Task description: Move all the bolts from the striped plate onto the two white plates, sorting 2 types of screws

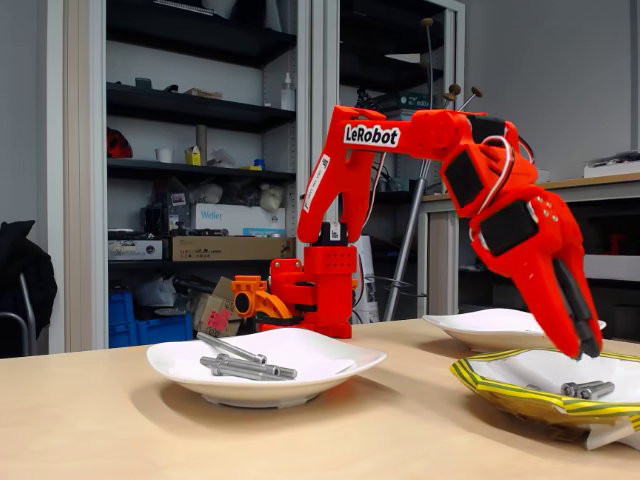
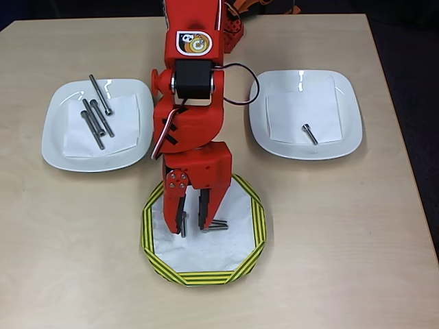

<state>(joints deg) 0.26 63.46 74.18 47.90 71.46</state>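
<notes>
The striped plate (image 2: 258, 232) (image 1: 500, 387) lies in front of the arm base. Three short stubby bolts rest on it: two (image 2: 218, 225) just right of the fingers, and another (image 2: 184, 226) beside the left finger; the fixed view shows two of these bolts (image 1: 588, 388) lying together. My gripper (image 2: 192, 225) (image 1: 582, 348) hangs open just above the plate, tips pointing down over the bolts and holding nothing. The left white plate (image 2: 51, 137) (image 1: 172, 363) carries long slim bolts (image 2: 97, 116) (image 1: 245, 366). The right white plate (image 2: 350, 123) (image 1: 470, 322) holds one short bolt (image 2: 310, 133).
The red arm base (image 1: 318, 290) stands at the table's far edge between the two white plates. Behind the table are shelves with boxes and a side bench. Bare tabletop (image 2: 343, 240) surrounds the striped plate.
</notes>
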